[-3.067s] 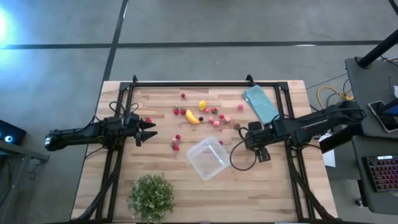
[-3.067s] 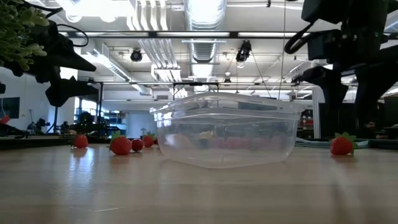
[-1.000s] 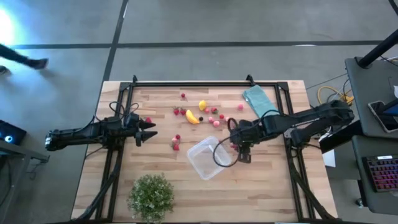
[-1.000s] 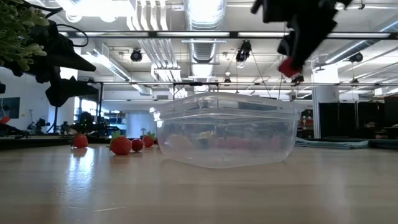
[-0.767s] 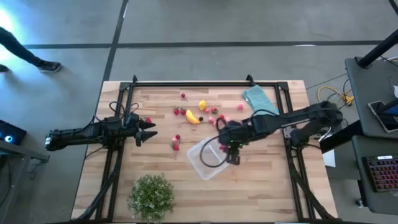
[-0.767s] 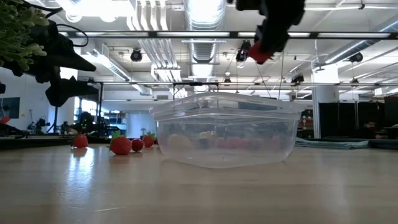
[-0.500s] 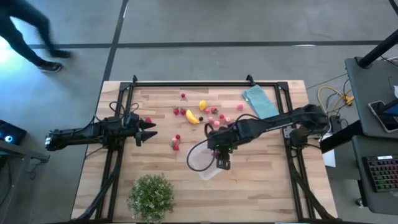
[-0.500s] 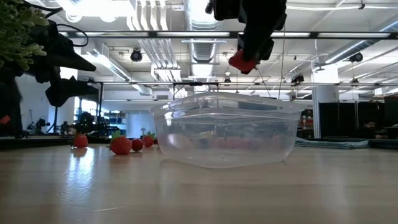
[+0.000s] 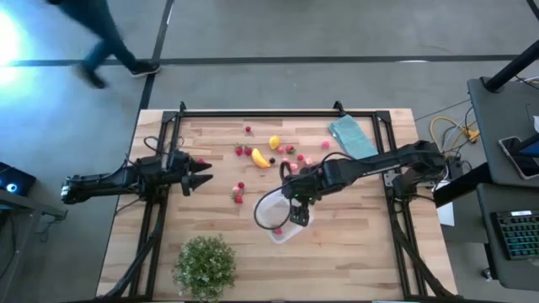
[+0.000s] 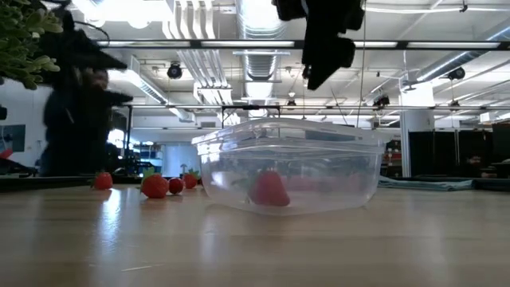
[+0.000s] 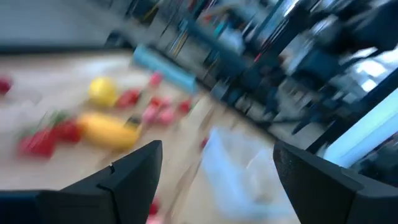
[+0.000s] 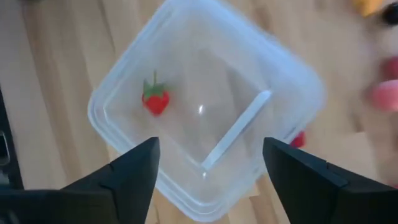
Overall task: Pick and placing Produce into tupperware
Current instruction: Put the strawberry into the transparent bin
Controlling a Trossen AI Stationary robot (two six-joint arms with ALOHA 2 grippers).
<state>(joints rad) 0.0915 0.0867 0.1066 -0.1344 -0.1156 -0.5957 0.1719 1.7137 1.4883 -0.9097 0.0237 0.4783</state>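
Observation:
The tupperware is a clear squarish box standing on its base near the table's middle; it also shows in the low view and the right wrist view. One red strawberry lies on its floor. My right gripper hangs open above the box, touching nothing. More produce lies on the wood farther back: a banana, a lemon, pink and red berries. My left gripper is starting to rise, open, near the table's left edge.
A teal folded cloth lies at the far right, and a bushy green plant stands at the near edge. Two red berries lie between the left gripper and the box. A person walks past beyond the table's far left corner.
My right gripper has carried a red strawberry toward the table's left and near edge, over the box, and let it go. The strawberry has fallen and now lies on the box's floor. A person has walked along behind the table.

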